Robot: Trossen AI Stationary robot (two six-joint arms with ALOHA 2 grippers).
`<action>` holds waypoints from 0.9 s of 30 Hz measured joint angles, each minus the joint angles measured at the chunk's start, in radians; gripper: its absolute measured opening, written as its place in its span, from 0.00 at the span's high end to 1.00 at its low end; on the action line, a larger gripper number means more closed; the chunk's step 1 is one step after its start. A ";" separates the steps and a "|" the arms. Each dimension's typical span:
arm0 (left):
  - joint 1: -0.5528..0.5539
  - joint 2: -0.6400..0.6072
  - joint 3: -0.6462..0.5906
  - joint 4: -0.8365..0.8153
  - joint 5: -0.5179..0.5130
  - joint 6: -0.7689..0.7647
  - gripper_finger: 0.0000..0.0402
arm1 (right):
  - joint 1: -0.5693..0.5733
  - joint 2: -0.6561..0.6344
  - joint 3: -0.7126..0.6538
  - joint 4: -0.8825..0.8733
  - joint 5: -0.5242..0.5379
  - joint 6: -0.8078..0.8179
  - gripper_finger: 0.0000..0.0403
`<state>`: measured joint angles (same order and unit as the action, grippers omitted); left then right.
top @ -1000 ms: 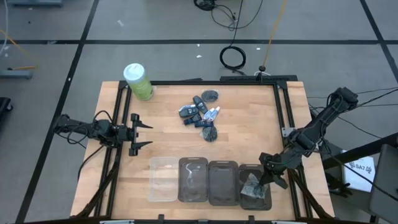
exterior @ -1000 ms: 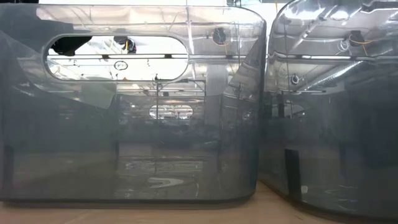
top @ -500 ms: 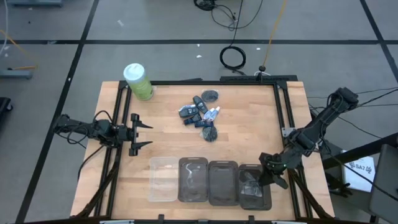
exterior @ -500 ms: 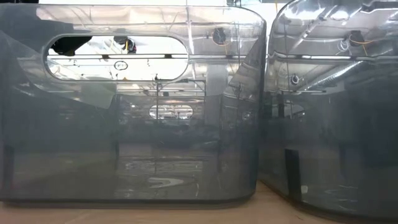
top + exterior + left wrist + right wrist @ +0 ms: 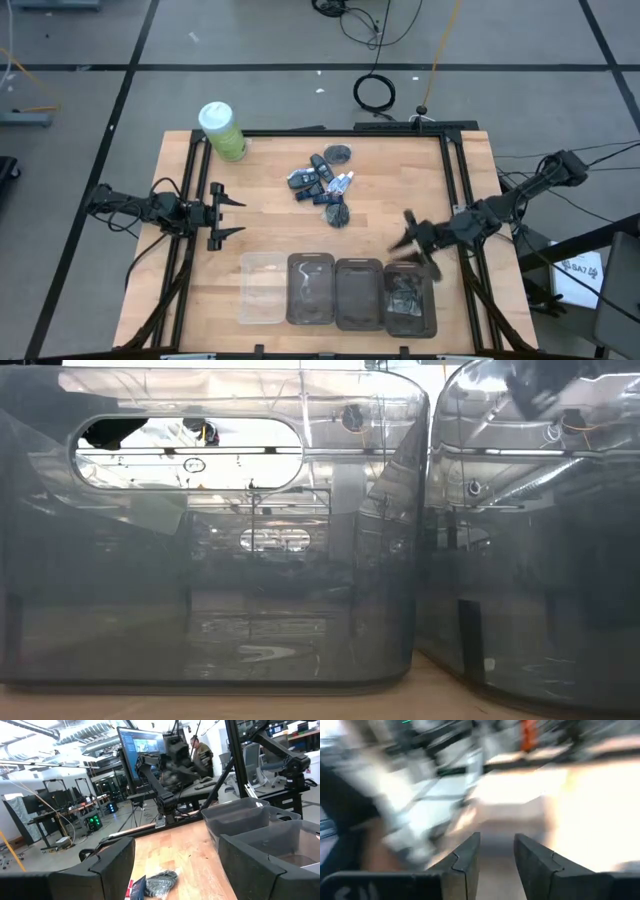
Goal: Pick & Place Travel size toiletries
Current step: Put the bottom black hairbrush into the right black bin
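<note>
4 bins (image 5: 335, 292) front; rightmost holds dropped toiletries (image 5: 405, 300). Right gripper (image 5: 412, 243) just above it, fingers slightly apart, empty. Left gripper (image 5: 228, 216) parked open. Next: reach the centre pile (image 5: 325, 187).

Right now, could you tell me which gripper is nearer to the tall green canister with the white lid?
The left gripper: it waits by the table's left edge, just below the tall green canister. The right gripper is across the table, above the rightmost grey plastic bin.
</note>
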<state>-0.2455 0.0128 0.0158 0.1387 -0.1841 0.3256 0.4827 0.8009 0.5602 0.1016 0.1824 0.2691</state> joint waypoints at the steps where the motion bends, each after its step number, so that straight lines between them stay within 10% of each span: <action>1: 0.000 0.000 0.000 0.000 0.000 0.000 0.30 | -0.019 0.000 0.000 0.007 0.064 -0.039 0.72; 15: 0.000 0.000 0.000 0.000 0.000 0.000 0.30 | -0.390 0.224 0.036 0.187 0.270 -0.305 0.48; 27: 0.000 0.000 0.000 0.000 0.000 0.000 0.30 | -0.481 0.679 0.526 -0.336 0.126 -0.238 0.44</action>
<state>-0.2456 0.0131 0.0157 0.1387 -0.1841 0.3256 0.0020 1.4797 1.0863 -0.2344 0.3088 0.0314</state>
